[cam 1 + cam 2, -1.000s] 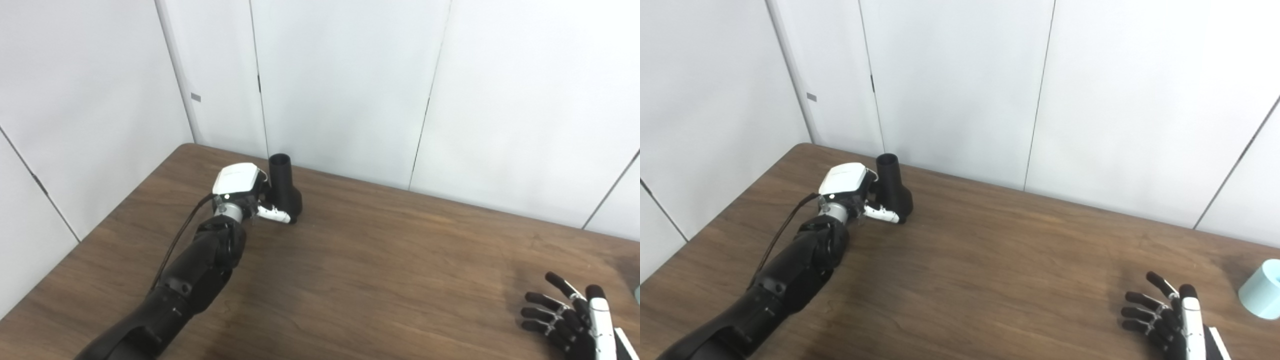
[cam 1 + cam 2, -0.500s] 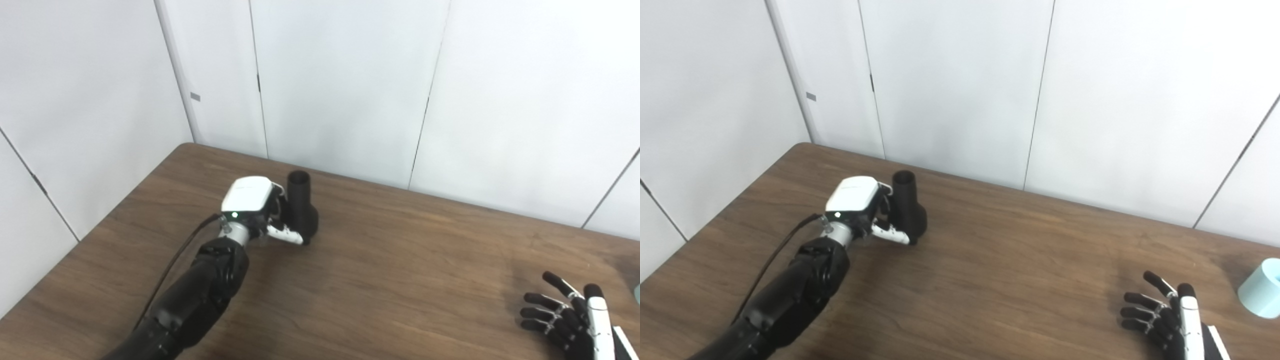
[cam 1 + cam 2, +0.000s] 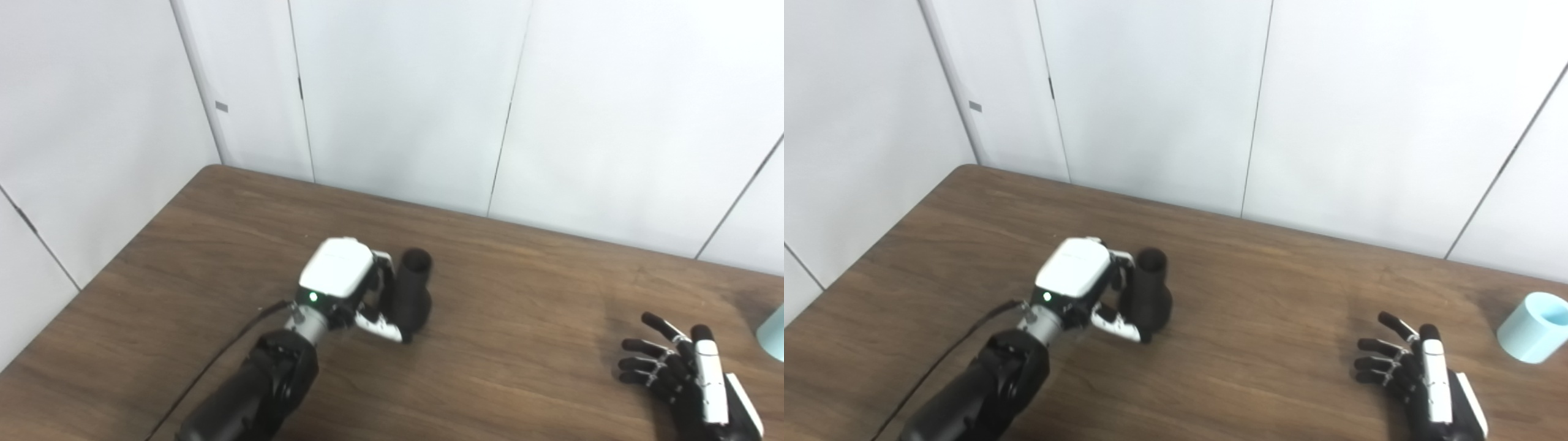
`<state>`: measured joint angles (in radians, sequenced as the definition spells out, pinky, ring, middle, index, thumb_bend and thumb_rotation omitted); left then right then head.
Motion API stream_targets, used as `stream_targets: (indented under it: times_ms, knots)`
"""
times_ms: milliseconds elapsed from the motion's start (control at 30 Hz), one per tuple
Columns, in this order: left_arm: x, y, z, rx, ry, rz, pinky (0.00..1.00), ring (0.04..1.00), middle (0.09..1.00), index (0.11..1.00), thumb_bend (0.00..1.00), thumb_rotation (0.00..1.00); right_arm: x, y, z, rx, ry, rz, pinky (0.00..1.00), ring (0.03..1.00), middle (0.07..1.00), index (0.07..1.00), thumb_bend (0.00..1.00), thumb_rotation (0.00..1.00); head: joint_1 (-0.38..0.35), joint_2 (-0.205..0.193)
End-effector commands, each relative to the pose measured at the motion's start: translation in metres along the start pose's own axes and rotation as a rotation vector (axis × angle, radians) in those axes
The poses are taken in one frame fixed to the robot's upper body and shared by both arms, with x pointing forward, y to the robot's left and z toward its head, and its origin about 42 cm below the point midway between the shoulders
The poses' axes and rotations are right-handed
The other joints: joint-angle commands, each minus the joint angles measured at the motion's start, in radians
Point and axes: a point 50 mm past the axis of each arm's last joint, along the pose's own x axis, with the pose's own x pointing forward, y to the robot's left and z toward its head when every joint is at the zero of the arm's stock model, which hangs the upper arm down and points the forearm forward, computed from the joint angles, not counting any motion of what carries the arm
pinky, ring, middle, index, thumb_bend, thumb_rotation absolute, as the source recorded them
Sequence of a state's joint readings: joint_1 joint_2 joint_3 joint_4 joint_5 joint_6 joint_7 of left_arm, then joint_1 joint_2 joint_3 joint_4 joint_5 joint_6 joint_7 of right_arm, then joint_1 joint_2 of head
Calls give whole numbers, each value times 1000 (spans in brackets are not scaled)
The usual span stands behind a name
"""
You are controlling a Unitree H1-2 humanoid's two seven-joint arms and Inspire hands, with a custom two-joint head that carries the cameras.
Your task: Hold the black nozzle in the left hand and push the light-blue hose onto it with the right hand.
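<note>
Left hand (image 3: 1084,288) closed round the black nozzle (image 3: 1149,297), fingers and thumb wrapped about its lower body. Nozzle upright, open mouth facing up, just off the hand's right side. Whether its base rests on the bench (image 3: 1262,306) or is lifted clear: cannot tell.

Right hand (image 3: 1421,373) empty, fingers spread apart, low over the near right part of the bench, well apart from the left hand and its load.

Light-blue hose (image 3: 1534,327): a short pale-blue tube standing alone on the bench, beyond and to the right of the right hand, near it but not touching. In the left eye view only a sliver shows at the frame edge (image 3: 773,334).

Progress, as judged: first half looks done, with the nozzle secured in the left hand. Left to do: right hand must reach the hose, grip it, carry it across to the nozzle, line up the bore with the nozzle's mouth, push on. No contact with the hose yet; task roughly at its early-middle.
</note>
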<state>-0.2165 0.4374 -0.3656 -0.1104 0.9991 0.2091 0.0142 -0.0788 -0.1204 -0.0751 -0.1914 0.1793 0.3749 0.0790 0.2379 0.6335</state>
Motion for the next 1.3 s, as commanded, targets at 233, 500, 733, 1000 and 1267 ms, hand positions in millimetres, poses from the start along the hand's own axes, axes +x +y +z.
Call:
stream_targets:
  times_ms: [233,500,733,1000,1267]
  knots:
    - [-5,9,23,-23,-105,51,823,541,439,510,522,0,2,8,8,-48,-29,-11,477,519,593,808,317,1000,-44,25]
    - [-13,5,40,-72,-143,13,834,542,448,513,522,0,2,15,10,-48,-33,-1,471,516,590,805,326,1000,-108,57]
    - [-15,-1,54,-100,-154,-6,830,570,461,504,524,0,3,24,12,-33,-39,17,470,517,575,801,328,1000,-156,76]
    - [-18,-16,61,-141,-151,-34,802,560,447,513,522,0,4,29,16,-47,-45,33,483,531,599,806,353,1000,-246,106]
    - [-18,-20,60,-162,-139,-58,802,566,450,507,523,0,6,30,16,-42,-48,28,480,533,591,809,386,1000,-276,111]
